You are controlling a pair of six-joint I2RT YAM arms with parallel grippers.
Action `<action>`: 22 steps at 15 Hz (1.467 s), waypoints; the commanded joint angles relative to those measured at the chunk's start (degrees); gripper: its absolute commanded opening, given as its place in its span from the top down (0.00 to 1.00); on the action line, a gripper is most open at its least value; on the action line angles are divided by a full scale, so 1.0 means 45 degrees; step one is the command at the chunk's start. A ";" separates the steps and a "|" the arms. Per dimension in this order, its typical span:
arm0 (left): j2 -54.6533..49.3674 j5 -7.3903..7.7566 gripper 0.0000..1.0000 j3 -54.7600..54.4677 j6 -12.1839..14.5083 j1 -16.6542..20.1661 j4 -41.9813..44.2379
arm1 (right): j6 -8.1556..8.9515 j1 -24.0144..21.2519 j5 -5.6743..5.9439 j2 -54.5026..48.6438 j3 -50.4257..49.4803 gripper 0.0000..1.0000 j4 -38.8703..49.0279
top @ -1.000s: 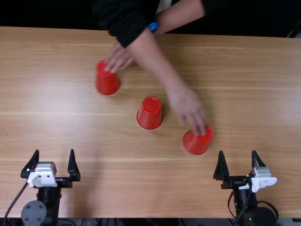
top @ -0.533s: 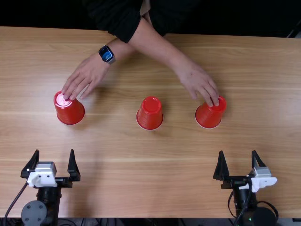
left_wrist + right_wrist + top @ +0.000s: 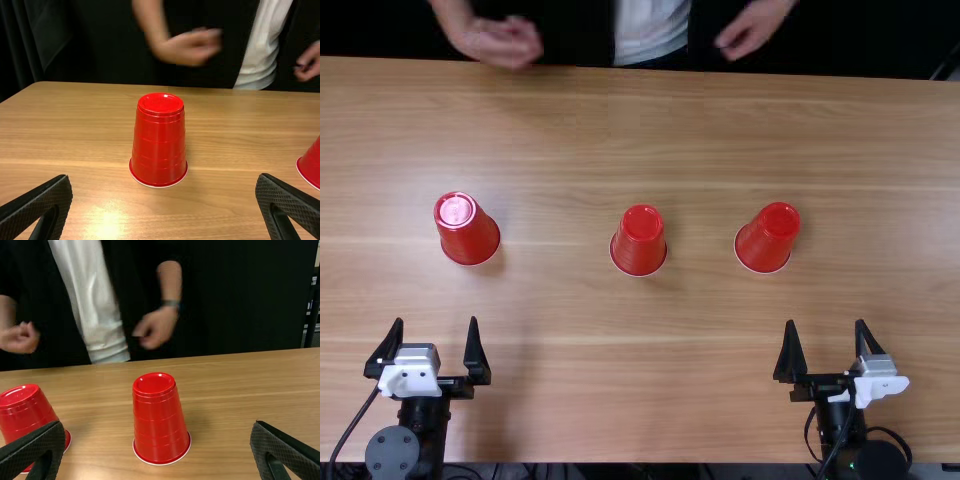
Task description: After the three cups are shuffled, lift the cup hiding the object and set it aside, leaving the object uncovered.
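**Q:** Where are the cups?

**A:** Three red cups stand upside down in a row on the wooden table (image 3: 640,130): left cup (image 3: 467,230), middle cup (image 3: 639,241), right cup (image 3: 767,238), well apart; which one hides the object cannot be told.

**Q:** And the arms?

**A:** Left gripper (image 3: 433,326) and right gripper (image 3: 825,326) sit near the front edge, fingers spread, holding nothing; probably ready to reach; neighbouring cups seem too far off to hinder a grasp.

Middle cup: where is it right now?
In the top view the middle cup stands upside down on the table, between the left cup and the right cup, touching neither.
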 commanded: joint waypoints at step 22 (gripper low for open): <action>0.5174 0.0729 0.00 0.8104 0.0040 0.0613 -0.3008 | -0.1821 -0.0143 0.0513 0.2098 0.5907 0.00 -0.2084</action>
